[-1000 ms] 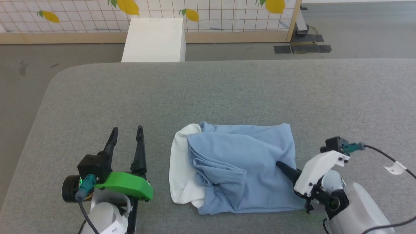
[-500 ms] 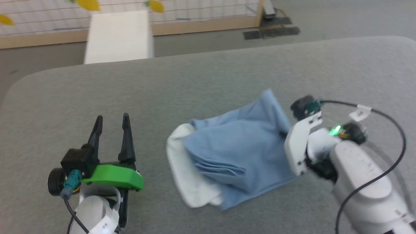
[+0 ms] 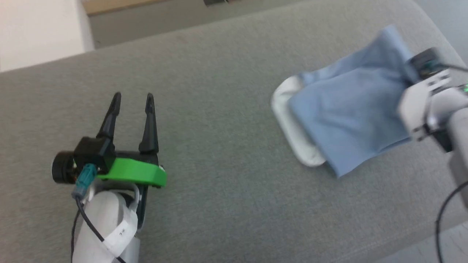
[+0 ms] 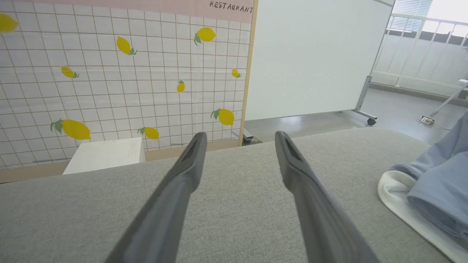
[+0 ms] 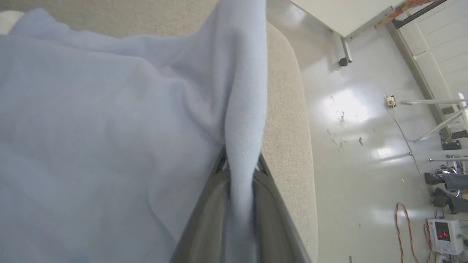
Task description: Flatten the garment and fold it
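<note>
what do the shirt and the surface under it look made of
The garment: soft knit cloth, probably cotton, matte; fine knit texture shows in the right wrist view and it drapes in folds. The table: grey woven fabric cover, matte, with a speckled weave; what lies beneath cannot be told.

The premises were a robotics test lab dressed as a set, not a working restaurant. At the far left stood a printed backdrop (image 4: 109,73) of white tiles and lemons, headed with "RESTAURANT" lettering (image 4: 231,5). To its right stood a plain white partition (image 4: 314,54) on a castor (image 4: 371,121). The near work surface was a grey fabric-covered table (image 4: 237,204). Loose cables (image 5: 402,219) and a unit with a red digital display (image 5: 443,235) lay on the polished floor (image 5: 347,128).
</note>
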`<state>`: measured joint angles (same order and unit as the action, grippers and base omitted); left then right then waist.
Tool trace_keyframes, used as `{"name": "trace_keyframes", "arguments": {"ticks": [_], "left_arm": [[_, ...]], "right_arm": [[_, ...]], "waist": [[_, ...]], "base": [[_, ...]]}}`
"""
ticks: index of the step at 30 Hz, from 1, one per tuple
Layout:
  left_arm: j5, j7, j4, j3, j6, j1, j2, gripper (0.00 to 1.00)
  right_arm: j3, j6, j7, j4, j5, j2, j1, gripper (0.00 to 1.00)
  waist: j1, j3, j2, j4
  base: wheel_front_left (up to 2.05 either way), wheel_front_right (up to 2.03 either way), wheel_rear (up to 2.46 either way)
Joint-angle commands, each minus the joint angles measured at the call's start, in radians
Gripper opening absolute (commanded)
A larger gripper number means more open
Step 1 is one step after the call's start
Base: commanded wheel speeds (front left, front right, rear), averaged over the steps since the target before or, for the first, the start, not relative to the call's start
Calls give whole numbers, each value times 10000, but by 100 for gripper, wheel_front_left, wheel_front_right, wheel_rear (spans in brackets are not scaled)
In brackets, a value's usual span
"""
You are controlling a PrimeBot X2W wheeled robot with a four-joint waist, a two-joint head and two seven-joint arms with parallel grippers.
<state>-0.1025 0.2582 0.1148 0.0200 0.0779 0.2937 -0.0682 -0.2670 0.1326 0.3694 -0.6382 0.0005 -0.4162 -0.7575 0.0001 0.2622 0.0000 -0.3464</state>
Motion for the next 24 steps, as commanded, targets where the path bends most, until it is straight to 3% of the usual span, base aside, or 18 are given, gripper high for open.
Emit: {"name": "trace_keyframes", "arguments": {"ticks": [1, 8, 15, 22, 23, 24], "left_arm": [[76, 36, -70, -6, 14, 250, -153, 100], [311, -56, -271, 46, 44, 686, -589, 100], [397, -265, -645, 95, 2, 944, -818, 100], [368, -298, -833, 58, -93, 903, -930, 100], [334, -275, -795, 47, -115, 863, -912, 100], [301, -248, -744, 39, -132, 825, -887, 100]], "right_arm": [[515, -19, -197, -233, -234, -55, -251, 0], [3212, -19, -1244, -1032, -1996, -399, -682, 0], [5654, -19, -2459, -1341, -3578, -343, -1152, 0], [7274, -19, -2994, -1690, -4782, -71, -1305, 0], [7503, -19, -2963, -1755, -4967, -51, -1260, 17], [7686, -19, -2926, -1794, -5115, -35, -1215, 27]], "waist": [[-1, 1187, 0, -846], [-1, 2183, 0, -635], [-1, 2876, 0, 52], [-1, 2901, 0, 427], [-1, 2787, 0, 460], [-1, 2659, 0, 483]], "base": [[0, 0, 0], [0, 0, 0], [0, 0, 0], [0, 0, 0], [0, 0, 0], [0, 0, 0]]}}
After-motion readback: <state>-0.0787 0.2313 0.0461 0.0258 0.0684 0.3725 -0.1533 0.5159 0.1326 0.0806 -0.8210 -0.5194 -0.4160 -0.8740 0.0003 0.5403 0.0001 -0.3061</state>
